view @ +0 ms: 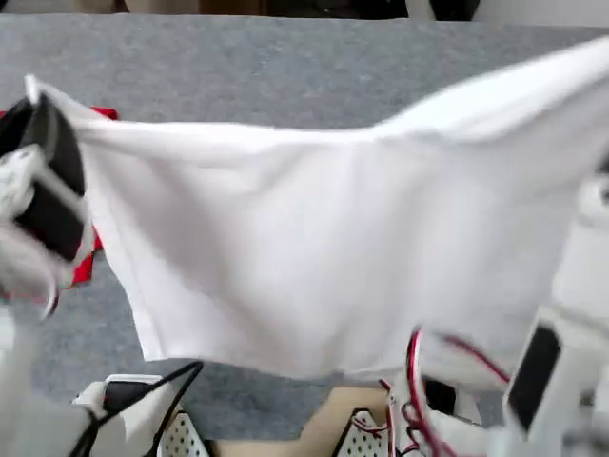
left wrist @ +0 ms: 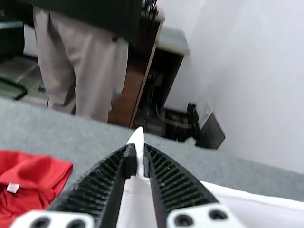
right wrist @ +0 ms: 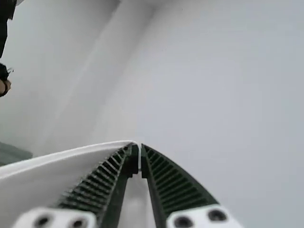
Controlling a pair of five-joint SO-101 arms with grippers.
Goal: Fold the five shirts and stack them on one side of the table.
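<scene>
The white shirt [view: 324,257] hangs in the air over the grey bench [view: 285,76]. Two arms hold it up, one at each end. The left gripper [left wrist: 137,151] is closed tight on one top corner, and a little tip of white cloth pokes out past its jaws. The right gripper [right wrist: 137,154] is closed tight on the other top corner, with the shirt's edge running away from it.

The shirt's long side goes straight across from one gripper to the other, pulled nearly flat. The rest of the cloth drops down from that top edge like a curtain. Its bottom edge hangs free above the bench and is not lying on it.

A red shirt [left wrist: 33,178] lies on the bench near the left gripper, so the left arm is the closer one to it. I cannot tell if the red shirt is folded.

I think the next job is to bring both arms down together, so the white shirt lands flat on the bench, ready to fold.

The red shirt has a small white tag [left wrist: 13,188] at the neck, too small to read. The white shirt shows no words or pictures.
</scene>
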